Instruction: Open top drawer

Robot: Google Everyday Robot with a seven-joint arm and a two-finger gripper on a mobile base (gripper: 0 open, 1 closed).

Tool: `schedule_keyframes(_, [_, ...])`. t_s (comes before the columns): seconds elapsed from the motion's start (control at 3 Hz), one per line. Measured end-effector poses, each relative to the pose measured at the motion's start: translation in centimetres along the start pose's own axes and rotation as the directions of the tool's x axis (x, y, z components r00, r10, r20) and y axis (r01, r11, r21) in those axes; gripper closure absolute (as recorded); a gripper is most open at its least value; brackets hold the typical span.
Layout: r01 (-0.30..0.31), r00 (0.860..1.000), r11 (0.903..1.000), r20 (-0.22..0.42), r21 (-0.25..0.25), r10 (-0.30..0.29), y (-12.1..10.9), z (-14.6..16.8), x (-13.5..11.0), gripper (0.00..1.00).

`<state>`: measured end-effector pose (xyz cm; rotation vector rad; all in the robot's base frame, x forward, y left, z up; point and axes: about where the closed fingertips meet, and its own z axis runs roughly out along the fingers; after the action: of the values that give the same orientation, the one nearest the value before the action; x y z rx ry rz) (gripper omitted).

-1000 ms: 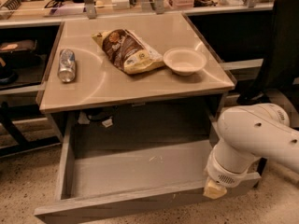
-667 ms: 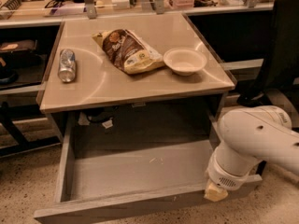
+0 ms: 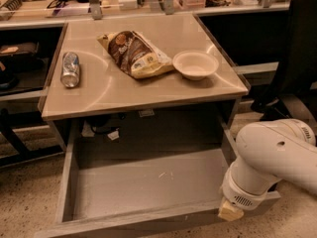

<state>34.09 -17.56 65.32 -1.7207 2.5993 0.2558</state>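
The white arm (image 3: 270, 157) bends in low from the right, beyond the table's (image 3: 114, 95) front right corner. Its gripper (image 3: 231, 211) sits at the top drawer's (image 3: 143, 182) right front rim; gripping or loose, I cannot tell. The drawer stands well out beneath the table's front edge, with speckled floor (image 3: 25, 192) off its left side.

Tool (image 3: 231, 211), at top drawer (image 3: 143, 185) corner, mostly hidden

We are seeing the top drawer (image 3: 143, 185) lying open to reach from above, with the tabletop (image 3: 124, 95) overhanging its rear. Our end effector (image 3: 231, 211) and white arm (image 3: 270, 155) are crowding its front right corner. A can (image 3: 70, 69), bag (image 3: 134, 53) and bowl (image 3: 195, 64) are occupying the tabletop.
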Motion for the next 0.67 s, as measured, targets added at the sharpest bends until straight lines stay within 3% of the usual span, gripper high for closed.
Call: schedule_keyframes(0.67, [-0.044,0.999,0.999,-0.003,-0.006,0.044,1.8,0.2,1.7,1.0])
